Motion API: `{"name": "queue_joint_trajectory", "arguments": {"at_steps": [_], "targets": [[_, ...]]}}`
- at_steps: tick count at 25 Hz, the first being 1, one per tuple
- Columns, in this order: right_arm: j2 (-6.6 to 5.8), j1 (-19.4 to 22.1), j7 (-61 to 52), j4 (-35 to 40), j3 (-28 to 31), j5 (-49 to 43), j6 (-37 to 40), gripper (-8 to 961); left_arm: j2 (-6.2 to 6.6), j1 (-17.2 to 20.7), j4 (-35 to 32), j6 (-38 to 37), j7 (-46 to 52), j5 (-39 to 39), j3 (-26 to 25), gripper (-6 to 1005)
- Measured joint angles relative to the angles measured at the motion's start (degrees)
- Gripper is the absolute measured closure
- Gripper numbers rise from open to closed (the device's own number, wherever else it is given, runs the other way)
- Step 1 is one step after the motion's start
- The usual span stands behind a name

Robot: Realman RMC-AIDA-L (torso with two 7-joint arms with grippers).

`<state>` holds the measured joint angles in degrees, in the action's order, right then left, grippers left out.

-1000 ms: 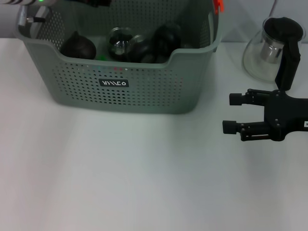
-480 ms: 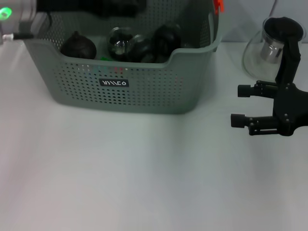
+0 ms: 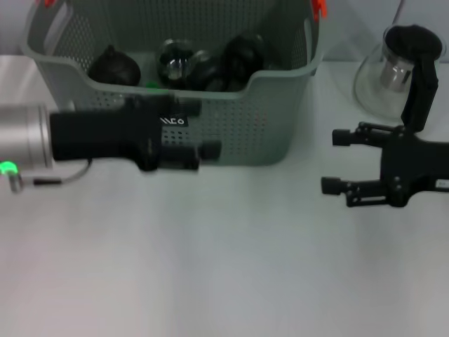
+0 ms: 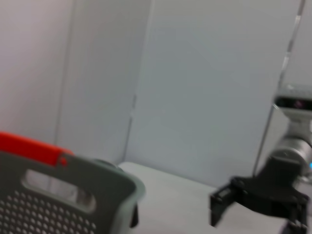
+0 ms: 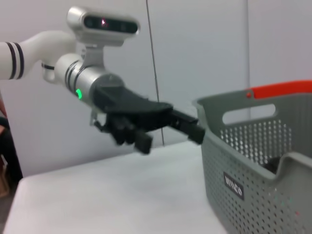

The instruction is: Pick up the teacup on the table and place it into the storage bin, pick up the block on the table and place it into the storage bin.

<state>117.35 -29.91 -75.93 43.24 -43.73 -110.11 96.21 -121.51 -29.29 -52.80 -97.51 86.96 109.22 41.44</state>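
White table, head view: storage bin upper centre; my left gripper spread empty before its front wall, right gripper spread empty at right.

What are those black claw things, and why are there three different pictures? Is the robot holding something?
It is a robot with two arms, and each arm ends in a black pincer for grabbing. One picture comes from a camera on its head, looking down at a white table. The other two come from small cameras on its wrists, so each shows the scene from the side.

In the head view, the left pincer reaches across the front of the storage bin, a grey-green basket full of little holes. The right pincer hovers above the table beside the bin. Both are open and hold nothing.

Inside the bin lie several dark round things; what each one is cannot be told. Behind the right arm stands a glass teapot with a black lid. No cup or block is left on the table.
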Motion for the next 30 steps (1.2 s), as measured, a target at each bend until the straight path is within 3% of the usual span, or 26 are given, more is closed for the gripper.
{"name": "queue_joint_trajectory", "arguments": {"at_steps": [3,11,15,30], "targets": [[0.45,-0.95,0.19,-0.82,-0.07,-2.29,-1.51,26,0.46,-0.43,5.74,0.7,-5.9,1.68,-0.77,114],[1.33,-2.54,0.97,-0.76,-0.86,-5.77,-1.95,26,-0.06,-1.08,8.83,9.08,-7.8,9.14,1.46,114],[1.27,-2.58,1.12,-0.49,-2.11,-5.83,-2.01,25,-0.1,-1.2,10.05,12.31,-7.71,9.45,1.94,114],[0.6,-2.56,1.14,-0.51,-2.33,-5.91,-2.82,25,0.03,-1.92,10.52,12.59,-8.09,9.52,2.06,114]]}}
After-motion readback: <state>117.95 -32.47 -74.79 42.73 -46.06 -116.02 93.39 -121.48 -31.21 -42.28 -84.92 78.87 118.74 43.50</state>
